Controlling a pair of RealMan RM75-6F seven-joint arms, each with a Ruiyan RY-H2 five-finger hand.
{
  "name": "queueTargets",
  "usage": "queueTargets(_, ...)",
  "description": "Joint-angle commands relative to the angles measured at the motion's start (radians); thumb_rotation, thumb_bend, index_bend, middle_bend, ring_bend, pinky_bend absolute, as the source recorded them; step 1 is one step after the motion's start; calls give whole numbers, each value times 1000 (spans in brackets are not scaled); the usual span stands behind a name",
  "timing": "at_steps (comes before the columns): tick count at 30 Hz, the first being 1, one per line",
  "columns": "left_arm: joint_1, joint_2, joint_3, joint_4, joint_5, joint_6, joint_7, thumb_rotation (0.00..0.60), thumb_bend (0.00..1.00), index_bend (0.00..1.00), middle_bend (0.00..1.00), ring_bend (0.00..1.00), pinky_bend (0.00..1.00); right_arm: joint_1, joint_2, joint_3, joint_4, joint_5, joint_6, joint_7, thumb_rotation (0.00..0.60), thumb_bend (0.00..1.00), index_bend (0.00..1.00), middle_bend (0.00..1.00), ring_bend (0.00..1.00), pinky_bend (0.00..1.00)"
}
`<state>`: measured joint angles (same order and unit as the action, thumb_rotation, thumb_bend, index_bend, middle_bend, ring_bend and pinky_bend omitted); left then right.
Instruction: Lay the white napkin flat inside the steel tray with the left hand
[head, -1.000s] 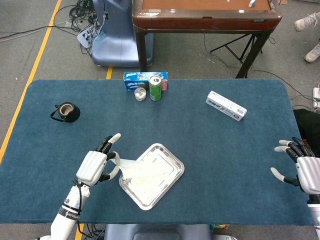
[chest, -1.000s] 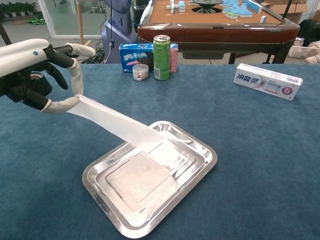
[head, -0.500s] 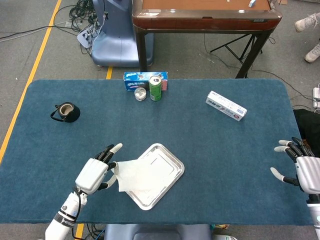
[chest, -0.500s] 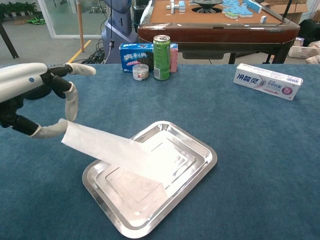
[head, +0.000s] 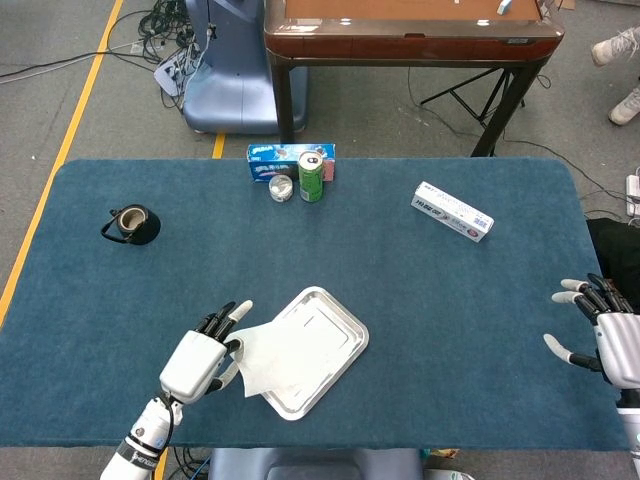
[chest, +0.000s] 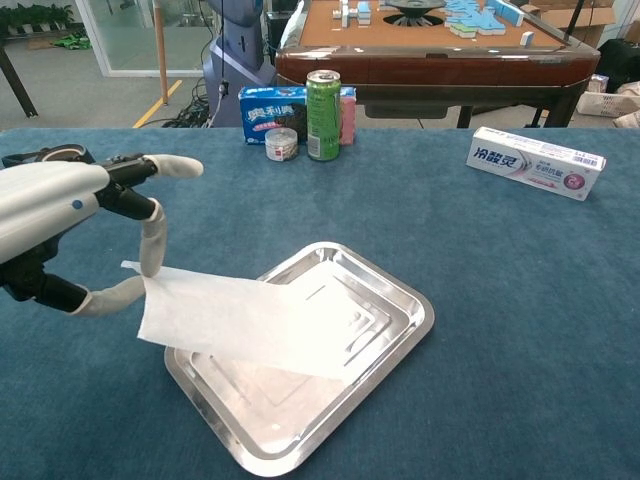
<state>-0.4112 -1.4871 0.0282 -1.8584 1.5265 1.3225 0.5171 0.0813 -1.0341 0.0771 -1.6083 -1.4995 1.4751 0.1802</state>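
Observation:
The steel tray (head: 335, 333) (chest: 404, 296) lies at the near middle of the blue table. The white napkin (head: 272, 362) (chest: 245, 320) slopes from my raised left hand down onto the tray, and its left edge overhangs the rim. My left hand (head: 198, 357) (chest: 72, 215) is just left of the tray and pinches that overhanging edge between thumb and a finger, low over the cloth. My right hand (head: 606, 334) hovers far off at the table's right edge, fingers spread and holding nothing; the chest view does not show it.
At the table's far side stand a green can (head: 312, 177) (chest: 323, 114), a small tin (head: 281, 188) and a blue biscuit box (head: 280, 157). A toothpaste box (head: 453, 211) (chest: 536, 162) lies far right. A black mug (head: 131, 224) sits far left.
My left hand has dropped lower and drawn back toward the near edge. The napkin, earlier stretched up at a slant, still slopes up from the tray to my left hand, but lower. The right hand has stayed put.

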Motion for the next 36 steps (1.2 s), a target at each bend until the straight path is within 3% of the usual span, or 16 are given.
queueTargets(1, 4, -20, -1, 2, -16, -16, 23, 600, 488, 629, 71, 0, 182, -1, 1, 0, -1, 1, 1, 0, 600, 209, 353, 250, 103, 204)
queueTargets(36, -12, -132, -5, 6, -111, -126, 201, 600, 476, 583, 71, 0, 182, -14, 19, 9, -8, 5, 22, 28, 600, 208, 353, 250, 103, 204)
